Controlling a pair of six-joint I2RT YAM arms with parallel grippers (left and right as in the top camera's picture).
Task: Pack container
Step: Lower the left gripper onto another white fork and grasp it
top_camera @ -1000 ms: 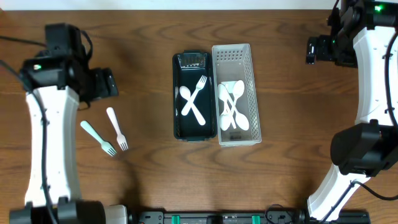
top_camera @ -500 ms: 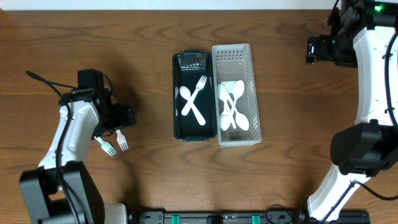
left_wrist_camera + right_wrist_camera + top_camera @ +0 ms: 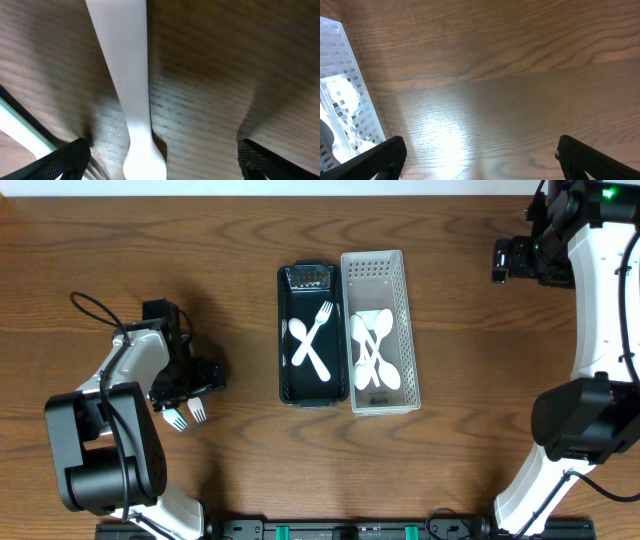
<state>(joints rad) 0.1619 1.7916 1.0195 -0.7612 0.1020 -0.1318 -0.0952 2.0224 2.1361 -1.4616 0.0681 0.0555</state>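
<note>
One white fork (image 3: 125,90) lies inside left end effector (image 3: 162,162).

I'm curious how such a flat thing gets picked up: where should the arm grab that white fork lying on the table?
Probably mid-handle on the white fork, from straight above. It lies flat, and its narrow, straight handle fits between the open fingers of the left gripper. The mint fork lies close beside it, so grip across the width.

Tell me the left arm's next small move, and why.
Probably close the left gripper on the white fork: in the wrist view its handle lies flat on the table between the open fingers, not yet gripped.
</note>
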